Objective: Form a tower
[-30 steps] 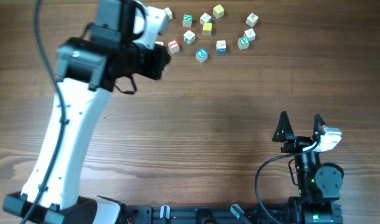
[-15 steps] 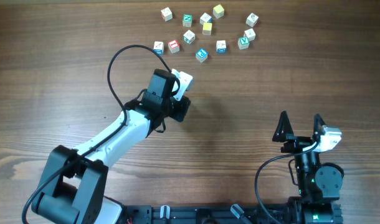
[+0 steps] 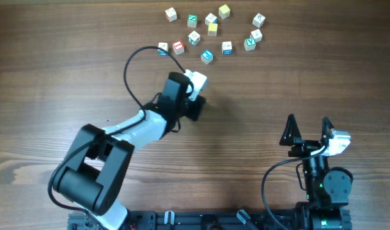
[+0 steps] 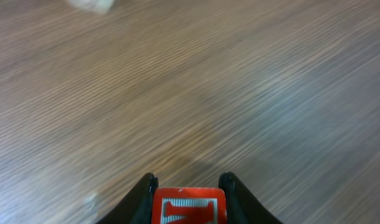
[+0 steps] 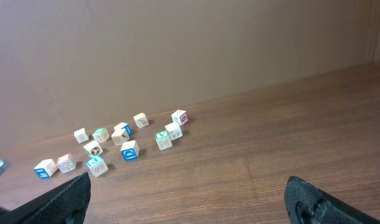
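Note:
In the left wrist view my left gripper point(image 4: 189, 186) is shut on a red-faced letter cube point(image 4: 190, 208), one black finger against each side, just above bare wood. From overhead the left gripper point(image 3: 194, 103) hangs over the middle of the table, a little nearer than the loose cubes; its own wrist hides the held cube. My right gripper point(image 3: 308, 122) stands open at the near right with nothing between its fingers point(image 5: 71, 196). No tower is in view.
Several loose letter cubes point(image 3: 211, 32) lie scattered along the far edge; the nearest are a blue one point(image 3: 207, 56) and a red one point(image 3: 178, 46). The right wrist view shows the same cluster point(image 5: 124, 140) before a brown wall. A blurred cube point(image 4: 93, 5) lies ahead of the left gripper.
The left arm has swung back from the far cube cluster to the table's middle, then drifted slightly right and farther, with the red cube in its jaws. The right arm has not moved.

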Tool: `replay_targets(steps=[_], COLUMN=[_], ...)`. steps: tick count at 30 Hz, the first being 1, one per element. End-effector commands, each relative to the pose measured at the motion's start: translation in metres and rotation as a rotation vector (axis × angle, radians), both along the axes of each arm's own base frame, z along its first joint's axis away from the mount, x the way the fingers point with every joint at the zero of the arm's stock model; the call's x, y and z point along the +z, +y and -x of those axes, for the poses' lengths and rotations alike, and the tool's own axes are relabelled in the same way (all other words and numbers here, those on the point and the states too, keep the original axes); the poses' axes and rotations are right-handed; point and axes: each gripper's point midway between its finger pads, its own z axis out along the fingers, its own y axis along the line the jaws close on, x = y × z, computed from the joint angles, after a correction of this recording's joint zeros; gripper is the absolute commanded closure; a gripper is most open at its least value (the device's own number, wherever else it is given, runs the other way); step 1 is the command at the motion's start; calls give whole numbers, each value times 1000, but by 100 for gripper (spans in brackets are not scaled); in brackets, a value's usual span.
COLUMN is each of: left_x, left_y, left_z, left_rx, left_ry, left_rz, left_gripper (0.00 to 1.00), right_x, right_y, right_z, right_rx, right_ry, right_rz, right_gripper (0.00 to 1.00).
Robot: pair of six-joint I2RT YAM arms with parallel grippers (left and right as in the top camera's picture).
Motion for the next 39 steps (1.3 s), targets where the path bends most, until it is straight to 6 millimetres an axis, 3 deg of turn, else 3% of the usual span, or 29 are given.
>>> replay_targets(steps=[1, 5, 12, 18, 25, 27, 30, 32, 34, 37, 39], left_x=[6, 9, -8, -8, -2, 29, 105, 169, 219, 267, 278], left_y=[-35, -50, -78, -87, -90, -87, -72, -50, -28, -5, 10], left_z=[8, -3, -13, -11, -14, -25, -46, -62, -81, -104, -126], left_rx=[-36, -15, 2, 9, 9, 27, 71, 90, 128, 185, 227], left_ry=[-33, -45, -48, -87, -107, -147, -214, -277, -311, -358, -367], left_rz=[67, 103, 128, 105, 123, 154, 198, 182, 114, 99, 96], left_gripper=[70, 70, 65, 62, 31, 27, 27, 27, 25, 20, 15], right_x=[2, 2, 2, 2, 2, 2, 2, 2, 2, 2, 2], right_y=[-2, -2, -2, -2, -2, -2, -2, -2, -2, -2, -2], right_z=[0, 0, 0, 0, 0, 0, 0, 0, 0, 0, 0], right_rx=[-11, -11, -11, -11, -11, -11, -11, -11, -11, -11, -11], right_ry=[-8, -8, -8, -8, -8, -8, -8, -8, -8, -8, -8], right_rz=[7, 7, 7, 7, 7, 7, 7, 8, 7, 7, 7], right_gripper=[0, 0, 0, 0, 0, 0, 0, 0, 0, 0, 0])
